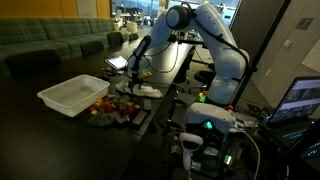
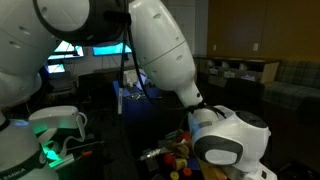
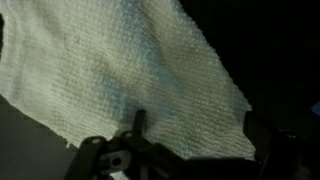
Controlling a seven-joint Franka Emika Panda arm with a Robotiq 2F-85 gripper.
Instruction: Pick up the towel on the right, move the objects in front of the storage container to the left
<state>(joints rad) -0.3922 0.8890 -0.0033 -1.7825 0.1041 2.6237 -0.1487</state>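
Observation:
In the wrist view the cream towel (image 3: 120,70) fills most of the picture, its weave close below the camera. My gripper (image 3: 200,132) is open, with one dark finger (image 3: 139,120) over the cloth and the other finger (image 3: 263,135) just past its right edge. In an exterior view the gripper (image 1: 134,74) hangs right above the towel (image 1: 146,90) on the dark table. The white storage container (image 1: 72,95) sits to the left of it. The small coloured objects (image 1: 110,108) lie jumbled in front of the bin. The objects (image 2: 176,155) also show behind the arm.
A green sofa (image 1: 45,45) runs along the back. A tablet (image 1: 118,62) lies beyond the towel. My base (image 1: 205,122) with a green light and cables stands on the right, next to a lit screen (image 1: 303,100). The arm (image 2: 160,50) blocks much of an exterior view.

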